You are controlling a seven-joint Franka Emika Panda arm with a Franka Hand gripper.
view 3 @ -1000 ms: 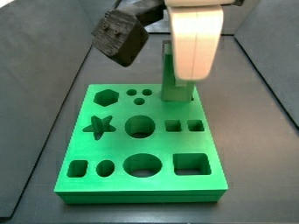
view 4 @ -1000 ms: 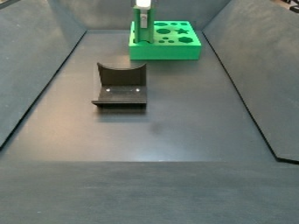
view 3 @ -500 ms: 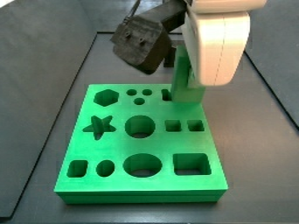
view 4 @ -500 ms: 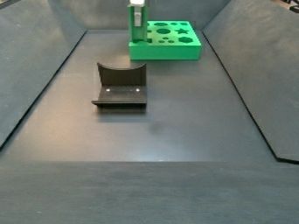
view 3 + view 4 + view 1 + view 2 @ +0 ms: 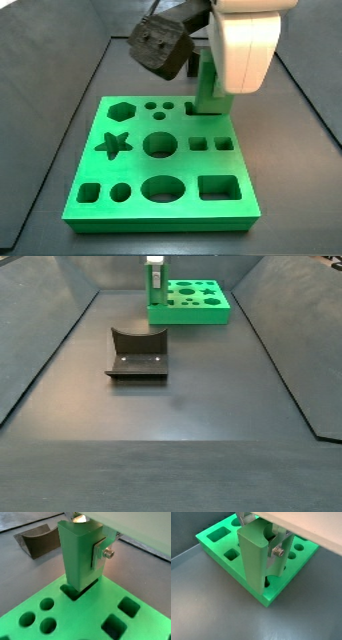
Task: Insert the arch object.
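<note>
Left on the desk (image 5: 174, 416): the dark fixture (image 5: 138, 353), well apart from the action, unused. Further right, over the rear edge of the green board (image 5: 134, 200): the gripper (image 5: 261, 554), fingers (image 5: 100, 552) pressed flat on the arch object (image 5: 77, 562), a tall green block. Held upright, notch running top to bottom, foot just at a cut-out, presumably so as to slide in straight without jamming. Not yet fully seated, by the look of it.
</note>
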